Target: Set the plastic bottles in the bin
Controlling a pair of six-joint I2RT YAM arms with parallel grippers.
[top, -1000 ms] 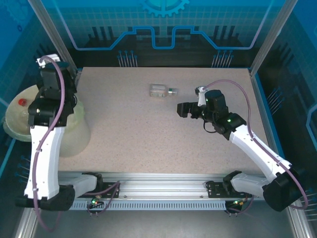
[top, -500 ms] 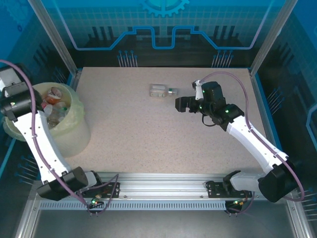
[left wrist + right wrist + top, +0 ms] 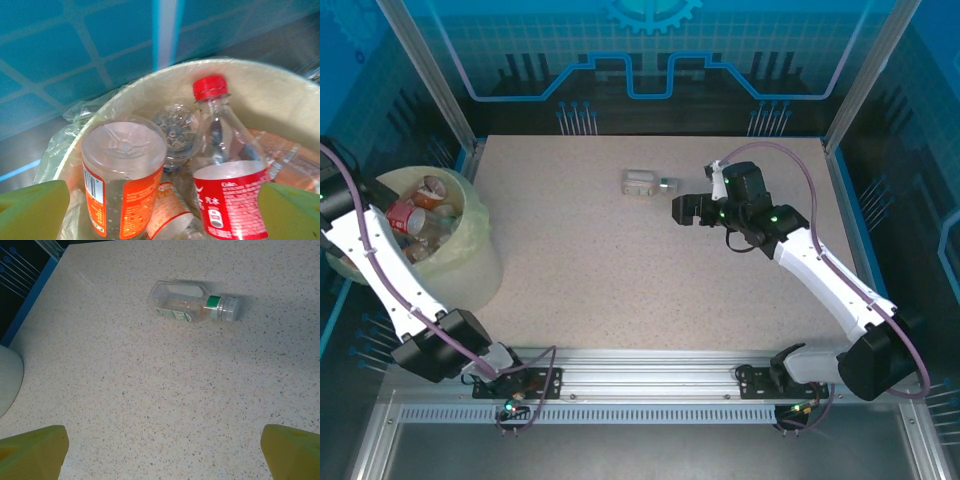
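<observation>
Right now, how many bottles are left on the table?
1. A clear green-banded bottle lies on its side, far middle of the table, just ahead of the right hand. The right arm covers some tabletop; another could be hidden.

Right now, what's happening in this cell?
Bottles are being cleared into the bin. The left arm hangs over the bin with its jaws open and nothing between them. Several bottles sit in the bin below. One clear bottle lies on its side on the table. The right arm points its open jaws at it from close by, not yet touching.
</observation>
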